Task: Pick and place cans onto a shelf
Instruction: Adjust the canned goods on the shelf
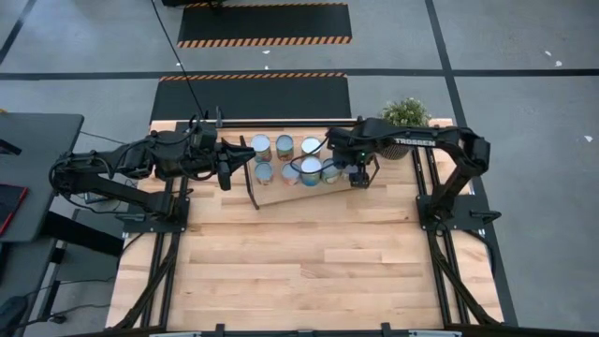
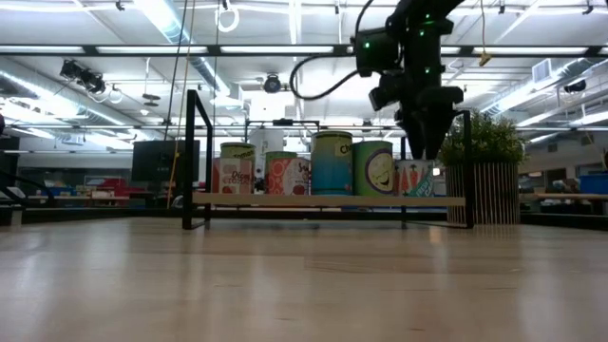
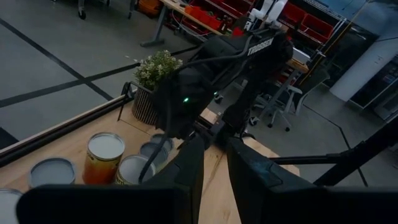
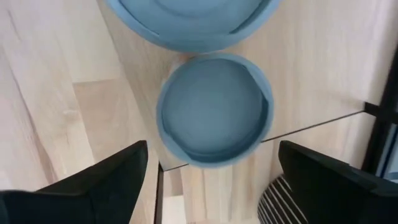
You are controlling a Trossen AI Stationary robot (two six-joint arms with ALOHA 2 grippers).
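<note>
Wooden tabletop [image 1: 309, 253], far edge: the shelf [image 1: 281, 196] lies with its long axis left to right, carrying upright cans [image 1: 285, 147] in two rows. My right gripper [image 4: 211, 171] hangs spread wide, unladen, above the endmost can [image 4: 214, 111], beside the potted plant [image 1: 405, 114]. My left gripper [image 3: 213, 163] waits near the shelf's left end, fingers narrowly apart, holding nothing. Rear cans are partly hidden at table level.

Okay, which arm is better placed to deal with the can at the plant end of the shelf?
Probably the right. The right gripper hangs open directly over that can on the shelf; the left gripper sits at the shelf's opposite end.
</note>
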